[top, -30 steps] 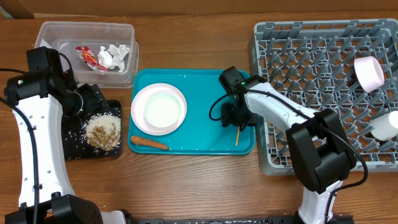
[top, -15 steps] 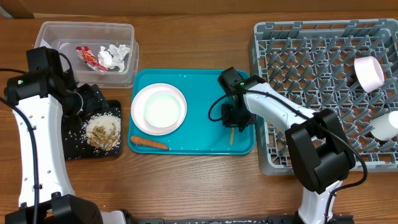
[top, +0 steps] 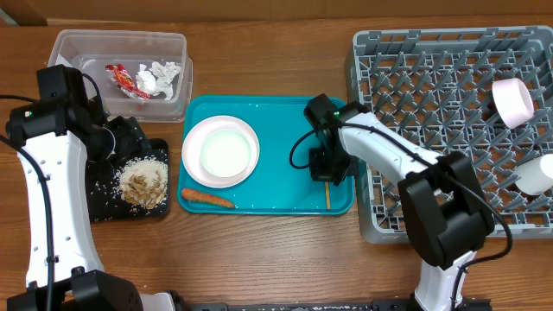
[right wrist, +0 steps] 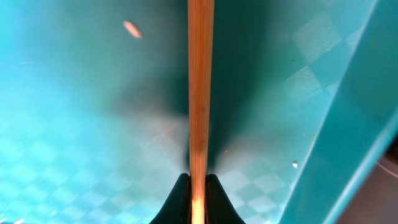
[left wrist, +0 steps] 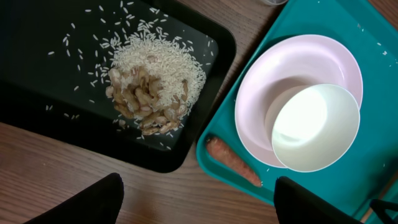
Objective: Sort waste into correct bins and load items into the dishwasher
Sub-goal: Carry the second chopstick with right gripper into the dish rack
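Overhead, the light is bright and even, and shadows on the worktop (top: 259, 250) are soft and short. In the left wrist view the bowl (left wrist: 316, 127) glares almost pure white, while the left end effector (left wrist: 202, 199) is dark and blurred at the bottom edge. In the right wrist view the chopstick (right wrist: 199, 93) glows warm, a dark shadow spreads beside it on the tray (right wrist: 62, 124), and the whole close-up is soft.
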Controlling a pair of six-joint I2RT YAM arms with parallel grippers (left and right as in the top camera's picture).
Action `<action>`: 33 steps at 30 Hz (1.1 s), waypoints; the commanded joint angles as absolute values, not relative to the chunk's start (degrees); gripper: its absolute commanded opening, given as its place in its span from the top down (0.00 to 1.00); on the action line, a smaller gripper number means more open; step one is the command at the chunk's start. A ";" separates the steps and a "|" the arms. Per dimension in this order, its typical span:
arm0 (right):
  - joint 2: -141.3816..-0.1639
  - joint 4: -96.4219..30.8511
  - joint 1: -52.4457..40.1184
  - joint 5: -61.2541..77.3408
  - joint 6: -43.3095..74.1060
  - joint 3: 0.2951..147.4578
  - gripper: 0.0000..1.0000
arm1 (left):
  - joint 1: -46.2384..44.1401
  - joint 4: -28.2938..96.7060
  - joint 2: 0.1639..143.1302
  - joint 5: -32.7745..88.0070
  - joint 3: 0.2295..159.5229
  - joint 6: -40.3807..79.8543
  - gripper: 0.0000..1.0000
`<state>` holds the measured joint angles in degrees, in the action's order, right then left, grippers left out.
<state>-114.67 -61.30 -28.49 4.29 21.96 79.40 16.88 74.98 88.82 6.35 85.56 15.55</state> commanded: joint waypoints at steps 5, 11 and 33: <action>-100.79 -67.88 -25.93 -0.67 13.06 91.18 0.96 | 16.80 74.72 87.64 5.93 86.41 16.32 0.21; -97.10 -72.62 -21.34 -9.04 12.25 91.42 0.96 | 16.80 74.74 87.64 5.93 86.41 16.32 0.21; -96.99 -67.55 -15.68 -8.95 11.49 74.48 0.72 | 16.80 74.81 87.64 5.96 86.41 16.32 0.20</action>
